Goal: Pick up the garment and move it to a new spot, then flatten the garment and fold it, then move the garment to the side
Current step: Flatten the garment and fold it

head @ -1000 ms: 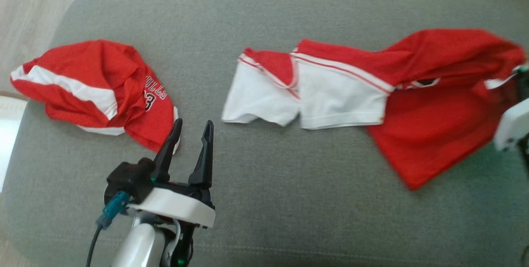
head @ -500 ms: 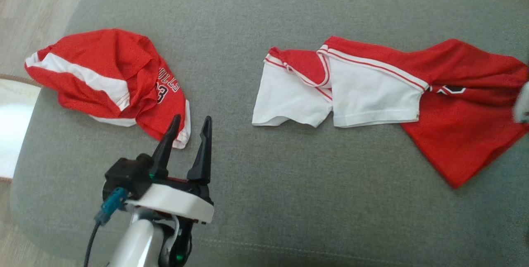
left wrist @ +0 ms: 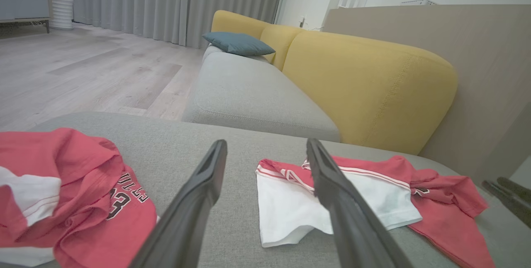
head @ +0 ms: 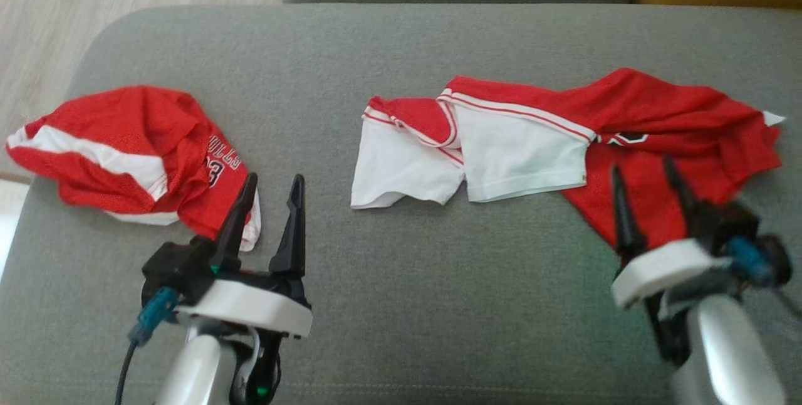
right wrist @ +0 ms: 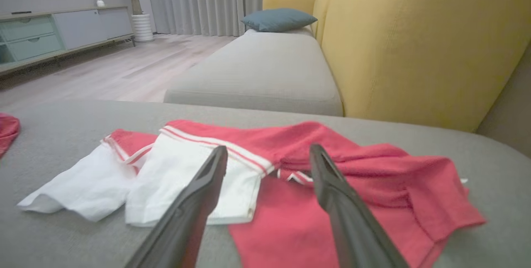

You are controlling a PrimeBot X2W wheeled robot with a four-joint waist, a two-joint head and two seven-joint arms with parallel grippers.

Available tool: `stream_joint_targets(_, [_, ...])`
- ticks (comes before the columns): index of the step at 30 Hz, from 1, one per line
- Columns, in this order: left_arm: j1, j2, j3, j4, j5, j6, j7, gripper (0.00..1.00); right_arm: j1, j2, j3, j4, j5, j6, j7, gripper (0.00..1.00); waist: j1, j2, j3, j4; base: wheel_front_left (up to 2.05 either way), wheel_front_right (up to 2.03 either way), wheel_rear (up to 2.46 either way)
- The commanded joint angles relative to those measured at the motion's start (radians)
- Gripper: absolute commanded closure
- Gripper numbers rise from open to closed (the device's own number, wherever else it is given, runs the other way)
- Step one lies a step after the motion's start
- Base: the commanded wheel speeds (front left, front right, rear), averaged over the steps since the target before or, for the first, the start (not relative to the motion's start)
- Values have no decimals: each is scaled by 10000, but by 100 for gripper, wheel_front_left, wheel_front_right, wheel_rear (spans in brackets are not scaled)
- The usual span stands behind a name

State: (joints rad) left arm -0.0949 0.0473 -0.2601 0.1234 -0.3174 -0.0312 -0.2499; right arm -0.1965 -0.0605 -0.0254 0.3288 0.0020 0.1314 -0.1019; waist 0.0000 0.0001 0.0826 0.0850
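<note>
Red-and-white garment (head: 532, 142) lies rumpled across the grey cushion's (head: 401, 47) right half. I hold my right gripper (head: 642, 168) at the cushion's near right, jaws apart, empty; my left gripper (head: 274, 178) at its near left, jaws likewise apart.

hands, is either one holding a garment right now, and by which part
Nothing is held: the left hand and the right hand both stand open and empty.
</note>
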Motion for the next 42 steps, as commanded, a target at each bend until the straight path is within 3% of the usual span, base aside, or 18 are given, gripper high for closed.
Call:
stream_joint_targets(1, [-109,30,379,-374,119,-13,-118,0,-80,68,379,-430,113,-7,-188,0,0,-1,-99,-93,0,0,0])
stream_joint_targets(10, [45,30,330,-414,203,-83,-118,0,803,100,1298,-625,976,-7,-681,0,0,-1,-109,-183,0,0,0])
stream_joint_targets(20, [-147,30,155,-371,235,-138,-118,0,332,101,1740,-492,-68,-7,-486,0,0,-1,241,184,0,0,0])
stream_joint_targets(27, [-332,30,-86,-340,52,-54,-118,0,-398,-246,2376,584,-1173,-7,-62,0,0,-1,732,865,0,0,0])
stream_joint_targets(42, [-641,29,-431,-320,-105,57,-118,0,-1746,-723,2186,2864,-2108,-7,-235,0,0,-1,1473,1990,0,0,0])
